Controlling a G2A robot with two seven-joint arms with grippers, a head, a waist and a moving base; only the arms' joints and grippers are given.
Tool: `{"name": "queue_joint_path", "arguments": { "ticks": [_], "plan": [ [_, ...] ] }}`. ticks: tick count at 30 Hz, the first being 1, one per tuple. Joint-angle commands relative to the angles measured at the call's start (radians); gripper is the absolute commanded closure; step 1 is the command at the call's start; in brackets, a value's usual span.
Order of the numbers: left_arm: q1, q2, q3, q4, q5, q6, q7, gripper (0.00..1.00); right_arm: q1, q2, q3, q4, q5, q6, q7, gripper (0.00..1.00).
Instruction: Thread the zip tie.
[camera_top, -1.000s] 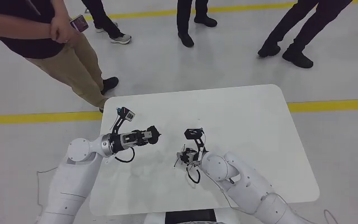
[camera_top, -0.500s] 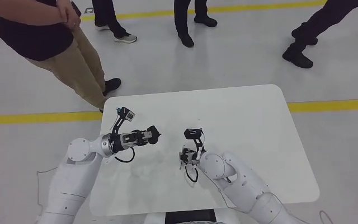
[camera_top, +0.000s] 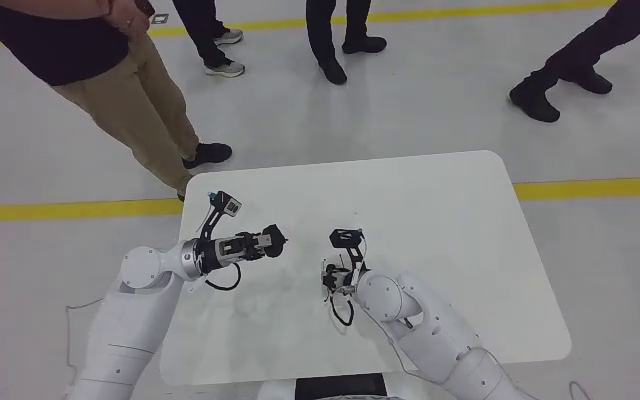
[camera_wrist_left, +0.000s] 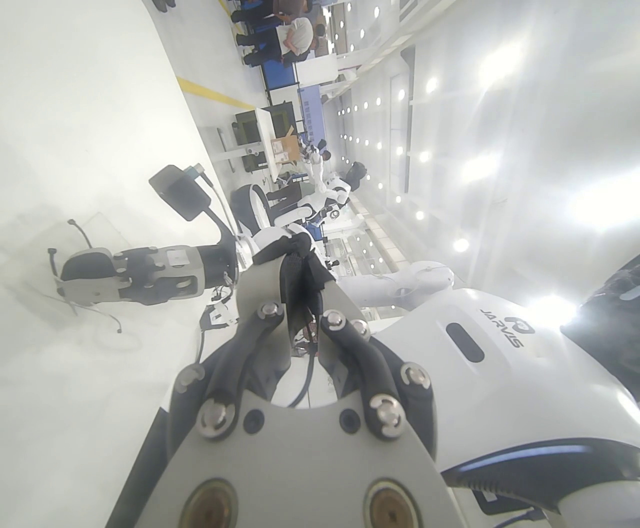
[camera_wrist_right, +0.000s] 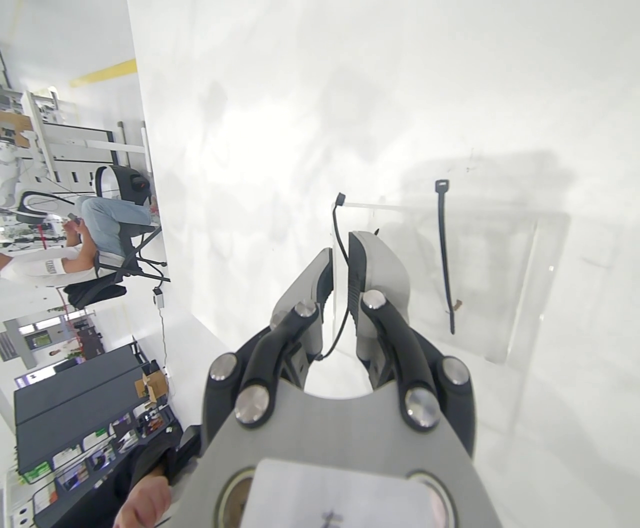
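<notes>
A thin black zip tie (camera_wrist_right: 342, 250) runs between the fingers of my right gripper (camera_wrist_right: 340, 260), its head (camera_wrist_right: 340, 197) sticking out past the fingertips. That gripper is shut on it and hovers low over the white table (camera_top: 450, 210), near the table's middle (camera_top: 328, 276). A second black zip tie (camera_wrist_right: 445, 260) lies flat on a clear plastic plate (camera_wrist_right: 520, 300) just beside it. My left gripper (camera_top: 279, 239) is held in the air a short way from the right one, pointing at it, fingers (camera_wrist_left: 267, 280) shut with nothing seen between them. Seen from the left wrist, the right gripper (camera_wrist_left: 62, 282) has tie ends poking out.
The table's far and right parts are bare white surface. Several people stand on the floor beyond the far edge, one close to the table's far left corner (camera_top: 120, 90). A yellow floor line (camera_top: 580, 188) passes beside the table.
My right gripper has closed on the zip tie. The left arm has stayed put. People behind the table have stepped around.
</notes>
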Motion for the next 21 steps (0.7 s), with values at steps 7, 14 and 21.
{"name": "queue_joint_path", "arguments": {
  "ticks": [7,14,21],
  "plan": [
    [0.000,0.000,0.000,0.000,0.000,0.000,0.000,1.00,-0.010,-0.006,0.018,-0.007,0.003,0.000,0.008,0.93],
    [0.000,0.000,0.000,0.000,0.000,0.000,0.000,1.00,-0.014,-0.009,0.022,-0.013,0.000,0.000,0.010,0.88],
    [0.000,0.000,0.000,0.000,0.000,0.000,0.000,1.00,-0.012,-0.012,0.026,-0.014,-0.013,0.000,0.010,0.85]
  ]
}}
